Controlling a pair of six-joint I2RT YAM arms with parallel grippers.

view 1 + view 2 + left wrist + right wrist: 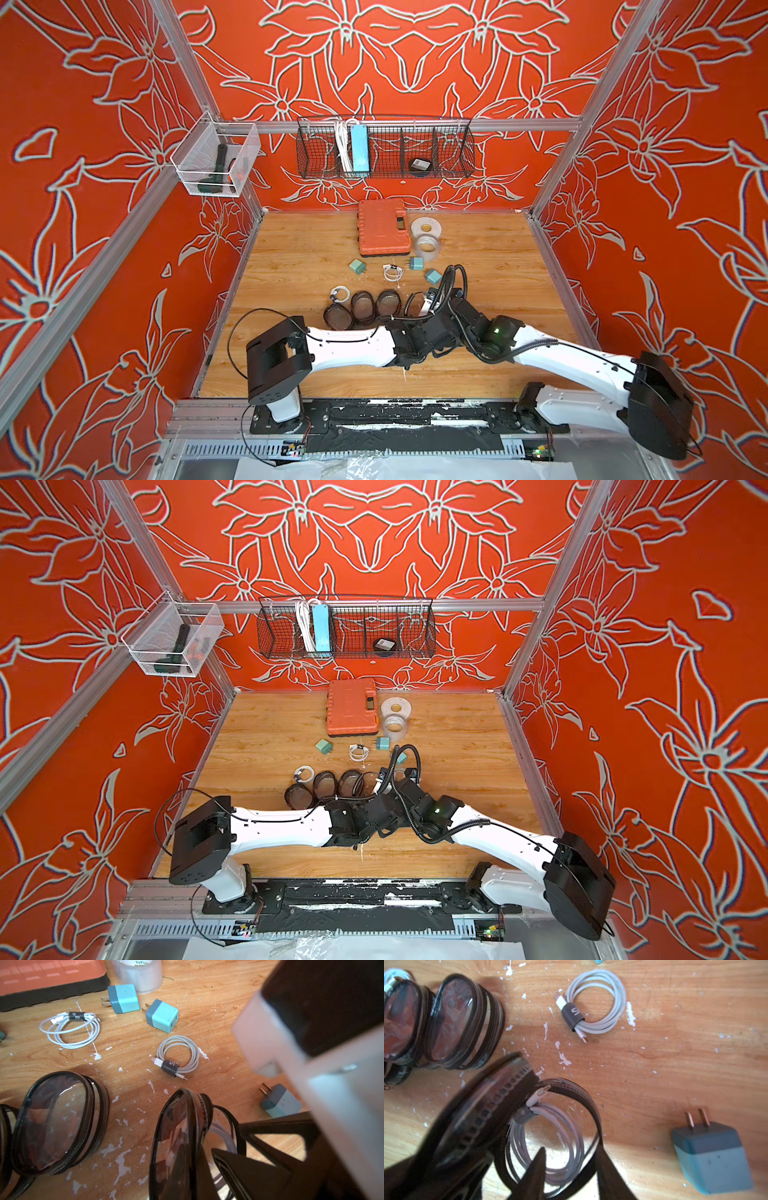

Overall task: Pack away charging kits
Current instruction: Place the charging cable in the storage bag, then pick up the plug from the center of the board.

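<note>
now left gripper (205, 1159) clamps pouch lid (483, 1118) upright so mouth gapes; right gripper (571, 1157) jaws parted, holding nothing, over coiled cable (571, 1126) lying inside pouch (571, 1086). plug (710, 1157) just beside, probably next in.

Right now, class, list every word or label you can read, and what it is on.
"YuPi", cut off at the picture's edge: tape roll.
"S": strap on the grey cable.
Mark on the band of the white cable: too small.
Label on the black disc in the basket: blurred.
</note>
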